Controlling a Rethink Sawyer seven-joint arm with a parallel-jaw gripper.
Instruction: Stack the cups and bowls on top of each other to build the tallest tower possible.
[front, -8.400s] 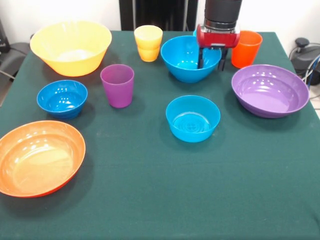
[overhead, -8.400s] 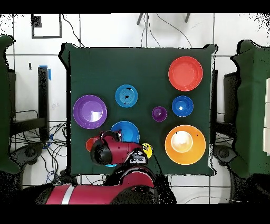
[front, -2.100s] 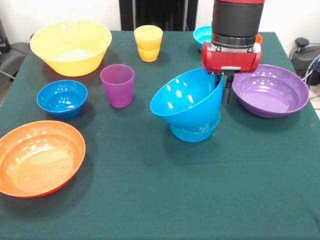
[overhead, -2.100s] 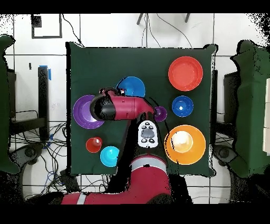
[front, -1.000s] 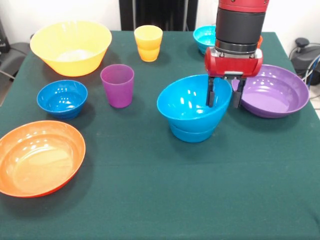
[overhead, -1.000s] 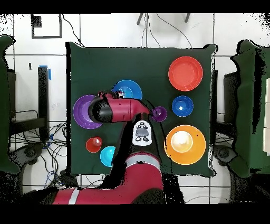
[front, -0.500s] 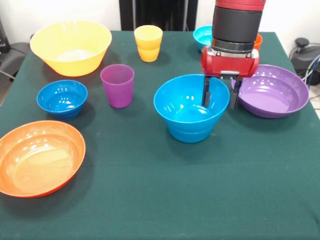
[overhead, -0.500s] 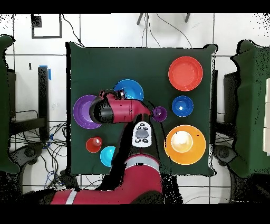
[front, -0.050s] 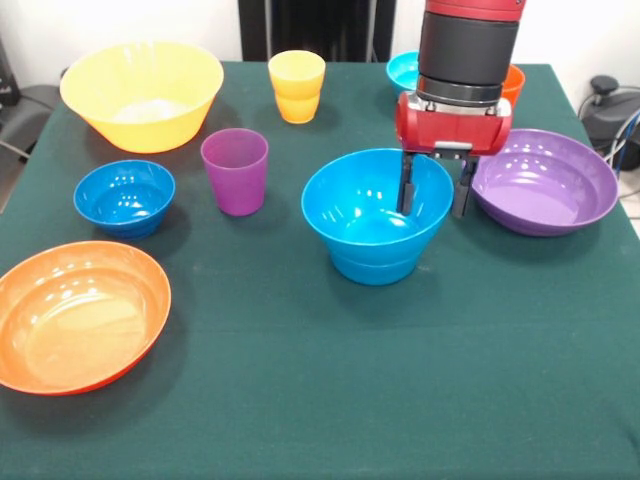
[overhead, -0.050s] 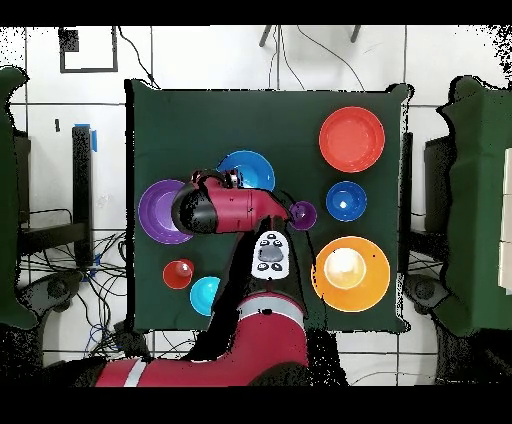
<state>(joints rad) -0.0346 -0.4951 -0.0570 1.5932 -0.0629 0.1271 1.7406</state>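
Settling level inside the other mid-blue bowl, the upper mid-blue bowl had lost the steep tilt it showed two seconds earlier, when it hung off the gripper with its mouth turned toward the camera. One second before this moment it leaned only a little, and by now its rim sat flat and the lower bowl showed only as a band beneath it. The gripper had its two fingers parted, one inside the rim and one outside, with a gap on each side of the wall, so it held nothing. That read as a finished release: the first two pieces of the tower were nested near the table's middle, just beside the purple bowl.

By my judgement the task was barely begun. Everything else stood apart on the green cloth: the yellow bowl, orange bowl, dark blue bowl, cyan bowl, purple cup, yellow cup and orange cup. Nesting the larger bowl in the smaller one added clear height.

No brand, label or writing could be read anywhere.
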